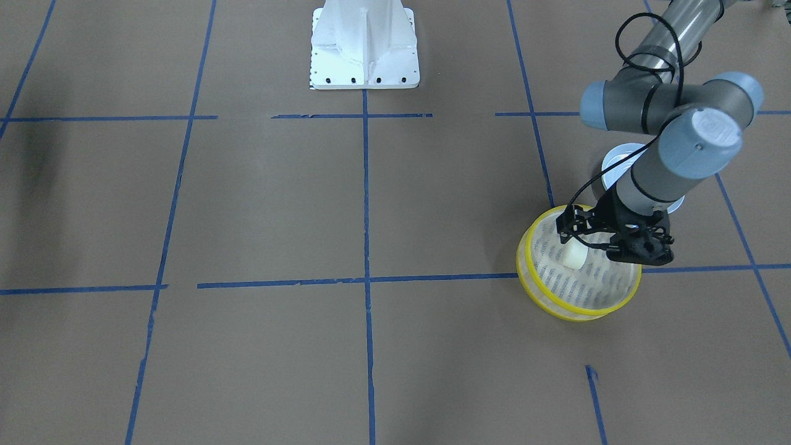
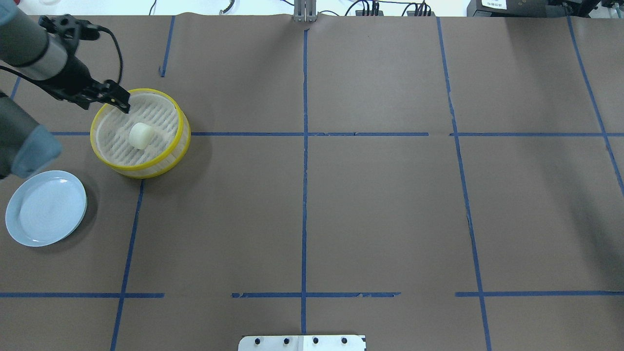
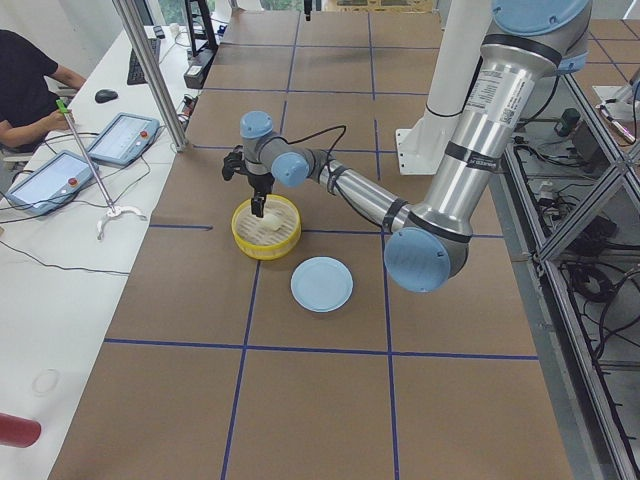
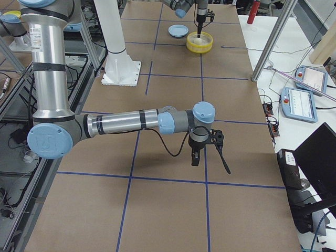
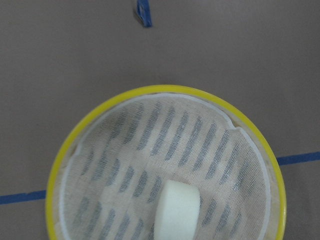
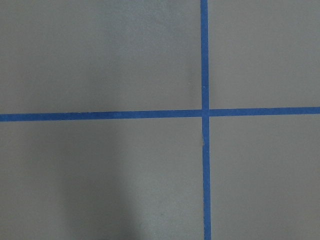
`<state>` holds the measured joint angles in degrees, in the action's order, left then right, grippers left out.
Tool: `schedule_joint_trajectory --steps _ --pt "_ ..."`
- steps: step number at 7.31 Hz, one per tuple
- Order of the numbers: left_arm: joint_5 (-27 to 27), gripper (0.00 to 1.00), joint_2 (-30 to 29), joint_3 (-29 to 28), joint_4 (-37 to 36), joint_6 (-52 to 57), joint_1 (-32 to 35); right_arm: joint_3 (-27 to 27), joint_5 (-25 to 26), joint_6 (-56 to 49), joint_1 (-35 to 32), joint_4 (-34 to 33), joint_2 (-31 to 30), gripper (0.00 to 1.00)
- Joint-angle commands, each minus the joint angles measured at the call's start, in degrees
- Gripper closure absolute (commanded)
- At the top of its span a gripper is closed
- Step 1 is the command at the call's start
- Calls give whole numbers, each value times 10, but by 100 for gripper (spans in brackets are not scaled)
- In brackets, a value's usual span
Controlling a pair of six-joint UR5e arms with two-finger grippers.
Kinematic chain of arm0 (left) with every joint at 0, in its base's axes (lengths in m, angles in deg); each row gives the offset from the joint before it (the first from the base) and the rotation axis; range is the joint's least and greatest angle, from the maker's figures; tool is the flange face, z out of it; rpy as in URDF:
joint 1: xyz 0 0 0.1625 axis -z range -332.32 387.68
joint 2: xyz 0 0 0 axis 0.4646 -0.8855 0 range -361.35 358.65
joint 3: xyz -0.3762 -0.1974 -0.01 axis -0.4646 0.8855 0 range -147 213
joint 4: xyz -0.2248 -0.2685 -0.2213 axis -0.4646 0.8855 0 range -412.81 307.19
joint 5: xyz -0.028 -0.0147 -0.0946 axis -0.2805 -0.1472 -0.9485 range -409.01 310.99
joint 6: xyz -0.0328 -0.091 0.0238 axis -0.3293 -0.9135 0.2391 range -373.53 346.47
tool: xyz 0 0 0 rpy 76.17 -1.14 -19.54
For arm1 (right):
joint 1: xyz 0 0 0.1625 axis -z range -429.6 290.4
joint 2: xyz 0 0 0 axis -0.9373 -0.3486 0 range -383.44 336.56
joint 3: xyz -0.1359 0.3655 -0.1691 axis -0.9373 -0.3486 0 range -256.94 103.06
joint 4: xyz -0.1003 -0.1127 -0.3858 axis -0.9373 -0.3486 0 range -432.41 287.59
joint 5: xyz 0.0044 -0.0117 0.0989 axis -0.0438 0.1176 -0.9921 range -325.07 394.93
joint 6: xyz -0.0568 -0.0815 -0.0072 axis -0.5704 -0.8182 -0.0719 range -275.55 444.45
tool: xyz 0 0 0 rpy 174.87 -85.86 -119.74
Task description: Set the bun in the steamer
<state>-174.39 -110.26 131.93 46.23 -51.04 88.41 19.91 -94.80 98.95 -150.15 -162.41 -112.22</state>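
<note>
Brown paper table (image 2: 380,209), blue tape lines (image 2: 304,195) in grid; pale blue plate (image 2: 46,208) at far left, near steamer but not touching; left gripper (image 2: 119,100) above steamer's far-left rim, holding nothing, gap between jaws impossible to judge; steamer (image 2: 163,117) upright on table, straddling tape line; bun (image 2: 140,135) lying on slatted bottom near middle, apart from fingertips, not touching wall; right gripper (image 4: 195,159) well apart to right, low over paper near tape crossing, jaw state not readable from side view.
</note>
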Motion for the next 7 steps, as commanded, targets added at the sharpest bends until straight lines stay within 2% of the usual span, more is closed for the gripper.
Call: schedule_joint_trajectory --steps 1,3,4,6,7 --pt "-6 0 56 47 -4 129 110 0 0 0 0 0 0 0" --pt "-57 0 137 22 -3 342 243 0 0 0 0 0 0 0" --pt "-58 0 158 -6 -12 417 302 0 0 0 0 0 0 0" --pt "-58 0 195 -67 -23 428 322 0 0 0 0 0 0 0" --pt "-60 0 228 -69 -19 428 320 0 0 0 0 0 0 0"
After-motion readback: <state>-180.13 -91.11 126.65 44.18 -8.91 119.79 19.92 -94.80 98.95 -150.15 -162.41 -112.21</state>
